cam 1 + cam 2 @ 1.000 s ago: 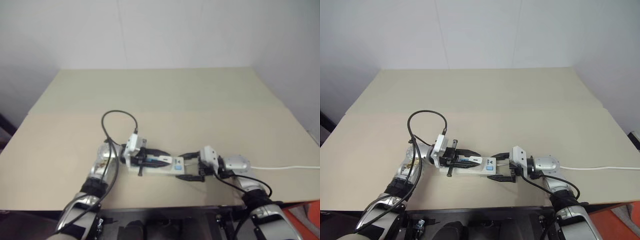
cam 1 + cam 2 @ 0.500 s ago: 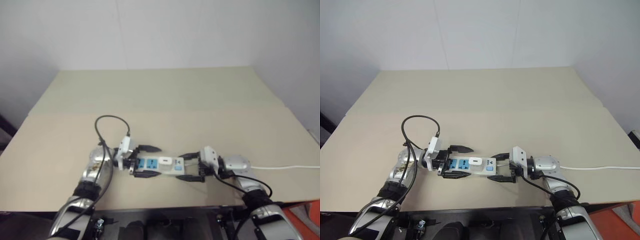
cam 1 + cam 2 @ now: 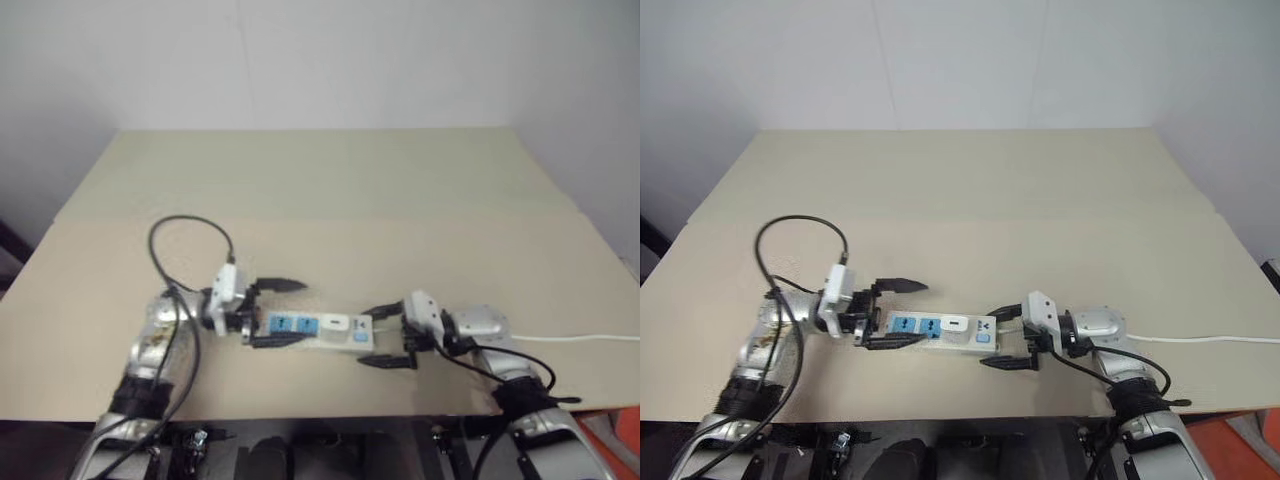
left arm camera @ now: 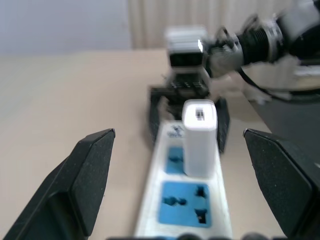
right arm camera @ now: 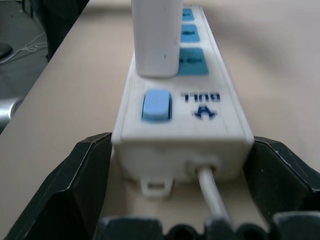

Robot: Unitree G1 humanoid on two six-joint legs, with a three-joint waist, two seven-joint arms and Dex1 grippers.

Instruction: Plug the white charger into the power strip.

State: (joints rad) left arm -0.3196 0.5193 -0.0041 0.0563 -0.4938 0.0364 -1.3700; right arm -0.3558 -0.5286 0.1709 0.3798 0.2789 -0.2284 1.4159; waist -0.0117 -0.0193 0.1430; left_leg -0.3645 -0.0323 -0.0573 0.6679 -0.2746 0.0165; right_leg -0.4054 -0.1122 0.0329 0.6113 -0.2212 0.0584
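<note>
The small white plastic cube charger [image 4: 199, 135] stands in the socket nearest the switch of the long flat white power strip [image 3: 940, 329], near the front edge of the tan table [image 3: 970, 190]. The left gripper [image 3: 888, 313] has its fingers wide apart at one end. The right gripper [image 3: 1008, 338] straddles the cord end, fingers apart. A bump from either gripper could shove the strip and tip the charger loose.
</note>
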